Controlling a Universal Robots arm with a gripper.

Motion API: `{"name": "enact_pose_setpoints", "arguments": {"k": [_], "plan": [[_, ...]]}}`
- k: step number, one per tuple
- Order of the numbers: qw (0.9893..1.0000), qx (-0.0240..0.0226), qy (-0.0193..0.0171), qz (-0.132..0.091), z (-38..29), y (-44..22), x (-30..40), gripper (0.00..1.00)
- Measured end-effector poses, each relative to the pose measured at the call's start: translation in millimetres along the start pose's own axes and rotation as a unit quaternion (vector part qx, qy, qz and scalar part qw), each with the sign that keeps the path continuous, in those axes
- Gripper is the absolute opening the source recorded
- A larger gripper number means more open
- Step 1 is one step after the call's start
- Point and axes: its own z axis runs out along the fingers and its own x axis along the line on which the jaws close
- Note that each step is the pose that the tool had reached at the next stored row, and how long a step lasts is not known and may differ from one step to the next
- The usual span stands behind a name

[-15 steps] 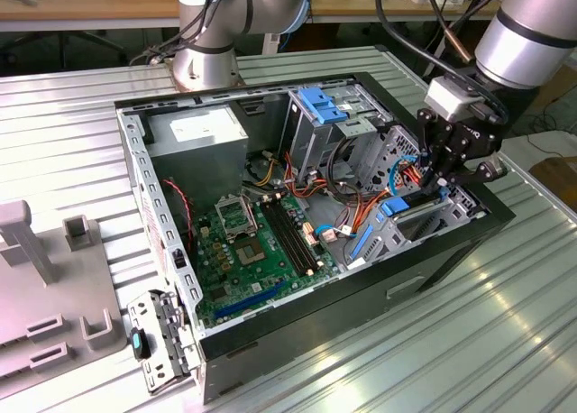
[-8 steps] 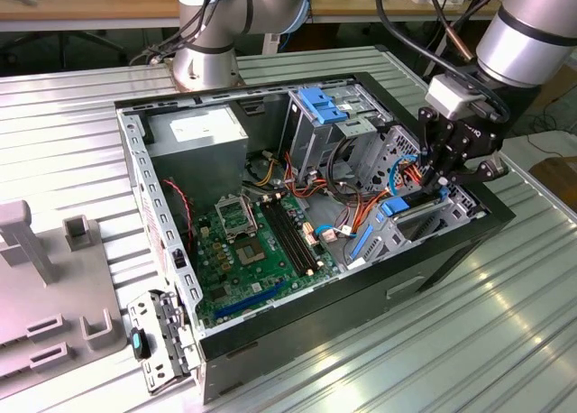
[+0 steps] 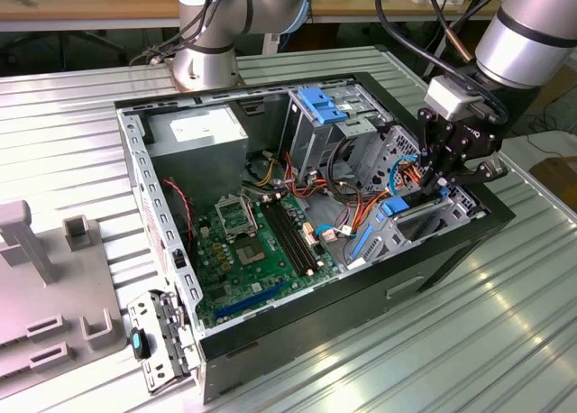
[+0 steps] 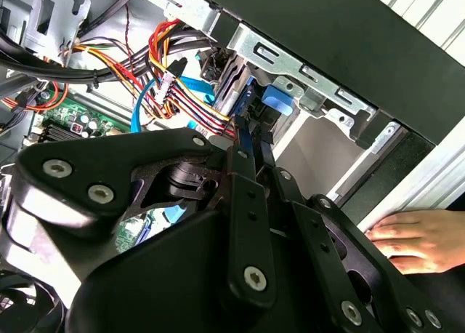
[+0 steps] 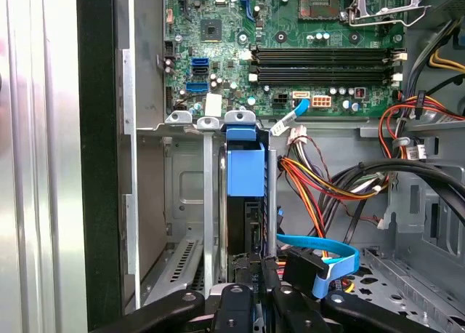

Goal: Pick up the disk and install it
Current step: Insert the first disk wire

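**Nearing the finish: disk lifted and standing in its bay**

From where I stand, the picking-up looks done. The disk (image 5: 245,169) is off the bench (image 3: 433,341) and stands on edge inside the silver drive cage (image 5: 185,202), at the front corner of the open computer case (image 3: 270,327). Its blue end tab points toward the motherboard (image 5: 290,20).

The pincer (image 5: 253,271) reaches down into that corner. In both wrist views its fingers are drawn in close on either side of the disk's dark body, pinching it.

Bundles of red, yellow and orange cables (image 5: 320,180) and a flat blue one lie just beside the cage, near the disk but apart from it.

A person's hand (image 4: 421,238) rests flat on the bench just outside the case wall, clear of the arm.

What is left, as I judge it, is the end of the installing. The disk is between the cage walls, yet I cannot tell whether it is fully seated or its tabs have latched, and the pincer has not let go.
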Motion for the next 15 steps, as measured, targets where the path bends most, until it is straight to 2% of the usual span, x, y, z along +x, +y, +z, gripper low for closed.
{"name": "enact_pose_setpoints", "arguments": {"k": [6, 15], "plan": [[1.0, 0.0, 0.0003, 0.0, -2.4, -0.1, -0.3, 0.17], [1.0, 0.0, 0.0001, 0.0, -1.3, -0.1, -1.0, 0.17]]}}
